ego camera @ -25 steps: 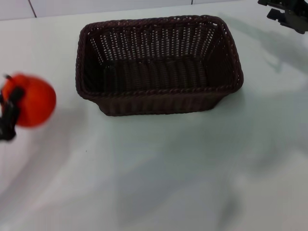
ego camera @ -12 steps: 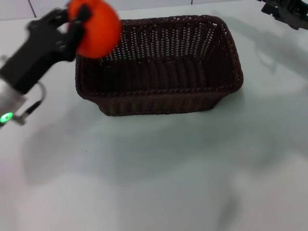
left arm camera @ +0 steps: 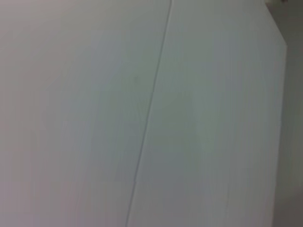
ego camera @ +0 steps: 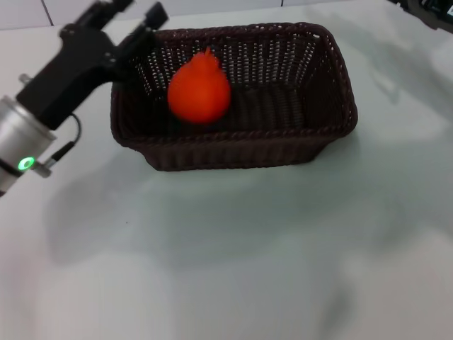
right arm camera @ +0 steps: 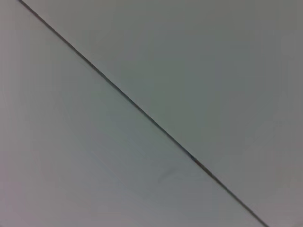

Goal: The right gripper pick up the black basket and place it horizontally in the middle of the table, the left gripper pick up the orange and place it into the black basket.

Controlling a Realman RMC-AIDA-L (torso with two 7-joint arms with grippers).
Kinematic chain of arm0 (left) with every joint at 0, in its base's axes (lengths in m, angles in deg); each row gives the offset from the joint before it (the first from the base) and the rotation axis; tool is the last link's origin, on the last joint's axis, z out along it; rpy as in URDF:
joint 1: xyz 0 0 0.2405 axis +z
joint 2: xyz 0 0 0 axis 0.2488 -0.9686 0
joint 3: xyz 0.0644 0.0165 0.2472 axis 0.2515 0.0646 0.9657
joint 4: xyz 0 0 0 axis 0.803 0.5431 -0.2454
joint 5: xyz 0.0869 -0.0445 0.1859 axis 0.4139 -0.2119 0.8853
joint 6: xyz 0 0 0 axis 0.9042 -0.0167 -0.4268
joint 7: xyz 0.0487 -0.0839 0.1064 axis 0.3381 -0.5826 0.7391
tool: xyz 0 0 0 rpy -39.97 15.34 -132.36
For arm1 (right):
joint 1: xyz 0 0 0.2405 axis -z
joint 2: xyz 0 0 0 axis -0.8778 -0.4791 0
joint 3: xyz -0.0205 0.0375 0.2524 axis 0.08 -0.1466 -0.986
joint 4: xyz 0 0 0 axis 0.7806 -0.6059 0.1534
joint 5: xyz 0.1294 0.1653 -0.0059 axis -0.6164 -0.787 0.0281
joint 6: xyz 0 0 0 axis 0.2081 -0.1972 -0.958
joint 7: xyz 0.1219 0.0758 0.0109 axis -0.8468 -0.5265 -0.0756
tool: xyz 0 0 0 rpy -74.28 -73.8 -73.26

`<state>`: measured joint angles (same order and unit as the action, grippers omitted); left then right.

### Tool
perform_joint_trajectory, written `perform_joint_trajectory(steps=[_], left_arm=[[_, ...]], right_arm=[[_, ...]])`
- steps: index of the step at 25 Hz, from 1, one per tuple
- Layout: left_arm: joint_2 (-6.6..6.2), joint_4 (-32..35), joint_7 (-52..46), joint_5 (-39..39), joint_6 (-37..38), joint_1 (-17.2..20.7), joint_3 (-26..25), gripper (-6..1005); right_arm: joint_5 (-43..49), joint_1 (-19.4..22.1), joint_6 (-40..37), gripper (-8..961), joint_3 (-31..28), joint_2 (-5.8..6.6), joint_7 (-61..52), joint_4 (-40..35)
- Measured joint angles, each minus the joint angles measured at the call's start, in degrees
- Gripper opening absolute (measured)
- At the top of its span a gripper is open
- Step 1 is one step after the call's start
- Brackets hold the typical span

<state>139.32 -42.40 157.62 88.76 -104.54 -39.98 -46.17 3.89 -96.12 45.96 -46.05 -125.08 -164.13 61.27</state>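
The black basket [ego camera: 233,145] lies lengthwise midway across the far part of the white table [ego camera: 248,255] in the head view. The orange [ego camera: 199,92] is inside the basket, left of its middle, neck upward, touched by no gripper. My left gripper [ego camera: 133,11] is open and empty just above the basket's far left corner, its arm reaching in from the left. Only a dark bit of my right gripper [ego camera: 430,10] shows at the far right corner of the head view. Both wrist views show no fingers.
The left arm's silver cuff with a green light [ego camera: 27,163] hangs over the table's left side. The wrist views show only a pale flat surface with a thin seam [left arm camera: 151,99] [right arm camera: 142,111].
The left gripper carried the orange from the table's left side up to the basket's far left corner and let go. The orange is now in the basket. The right gripper drew further out of view.
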Motion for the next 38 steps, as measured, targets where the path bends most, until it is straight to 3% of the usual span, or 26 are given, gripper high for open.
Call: perform_joint_trajectory(steps=[4, 8, 12, 16, 22, 38], left_arm=[[0.22, 0.9, 2.7, -2.3, -5.7, 3.0, -4.9, 650], [0.28, 7.1, 9.5, -10.2, -13.7, 6.3, -9.9, 818], [0.23, 12.7, 15.0, -16.1, -21.3, 10.1, -15.6, 866], [0.27, 15.8, 17.1, -17.4, -25.8, 13.6, -20.5, 878], [0.35, 18.1, 17.2, -17.5, -27.9, 15.7, -23.1, 879], [0.25, 18.7, 17.2, -17.5, -28.4, 15.4, -23.1, 877]], right_arm=[[-6.7, 0.0, 0.1, 683, 0.0, -1.61, 7.9, 0.0], [-18.6, 0.3, 0.0, 682, -0.6, -3.66, 21.5, 1.4], [-36.5, 0.1, 1.0, 681, -2.3, -3.94, 43.5, 9.3], [-46.3, -0.6, 2.3, 682, -2.7, -3.95, 58.2, 13.5], [-47.3, -1.8, 2.6, 683, -2.9, -4.01, 62.5, 15.3], [-47.3, -1.7, 3.3, 683, -2.7, -4.05, 63.1, 17.0]])
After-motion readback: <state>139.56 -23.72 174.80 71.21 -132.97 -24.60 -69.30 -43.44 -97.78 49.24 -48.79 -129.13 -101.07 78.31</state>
